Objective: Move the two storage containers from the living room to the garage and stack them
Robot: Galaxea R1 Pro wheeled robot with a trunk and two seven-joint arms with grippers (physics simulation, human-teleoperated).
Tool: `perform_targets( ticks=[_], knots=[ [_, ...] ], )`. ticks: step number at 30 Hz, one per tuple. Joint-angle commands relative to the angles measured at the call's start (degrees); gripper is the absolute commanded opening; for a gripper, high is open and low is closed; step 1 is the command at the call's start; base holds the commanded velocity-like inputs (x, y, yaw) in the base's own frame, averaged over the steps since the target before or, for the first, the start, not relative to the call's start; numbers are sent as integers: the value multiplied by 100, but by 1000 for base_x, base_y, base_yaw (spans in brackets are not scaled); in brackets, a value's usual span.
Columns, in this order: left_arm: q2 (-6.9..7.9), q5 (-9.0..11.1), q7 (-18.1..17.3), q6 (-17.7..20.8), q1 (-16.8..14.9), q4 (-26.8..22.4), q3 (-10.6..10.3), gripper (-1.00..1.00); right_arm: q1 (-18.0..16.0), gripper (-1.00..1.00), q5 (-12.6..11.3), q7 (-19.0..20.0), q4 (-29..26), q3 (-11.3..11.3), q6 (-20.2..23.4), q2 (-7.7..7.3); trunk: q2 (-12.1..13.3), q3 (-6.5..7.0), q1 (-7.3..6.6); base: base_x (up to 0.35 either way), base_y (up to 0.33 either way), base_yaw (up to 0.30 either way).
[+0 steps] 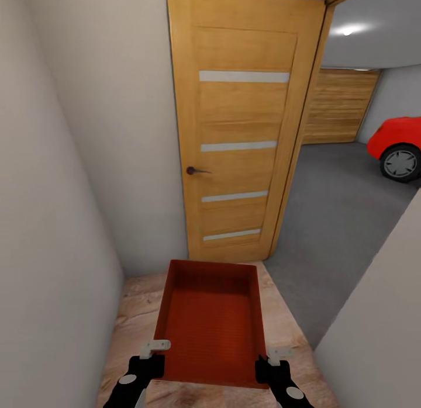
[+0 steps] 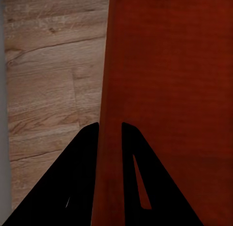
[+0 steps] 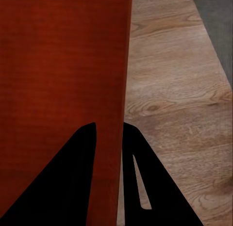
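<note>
The wooden door (image 1: 245, 127) stands open ahead; beyond it lie the grey garage floor (image 1: 339, 221) and a red car (image 1: 397, 145). One rust-red storage container (image 1: 213, 323) is carried above the wood-plank floor (image 1: 131, 326). The left end effector (image 1: 153, 351) and right end effector (image 1: 276, 358) are each narrowed onto a side wall, one finger inside, one outside.

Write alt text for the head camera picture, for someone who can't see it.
Both grippers, left and right, hold a rust-red open bin by its side walls above wood-plank flooring. Ahead is an open wooden door; beyond it lie grey garage floor and a red car.
</note>
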Motion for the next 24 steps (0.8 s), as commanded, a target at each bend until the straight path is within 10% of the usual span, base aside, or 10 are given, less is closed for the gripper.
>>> perform_targets(
  ticks=[1,24],
  knots=[
    [-335,61,-84,69,-3,7,-137,-100,-4,-100,-27,-114,-11,79,-31,-3,-11,-11,6,328,0,0],
    [-335,60,-84,69,-3,8,-130,-100,-4,-100,-27,-114,-11,79,-31,-3,-11,-11,6,307,0,0]
  ],
)
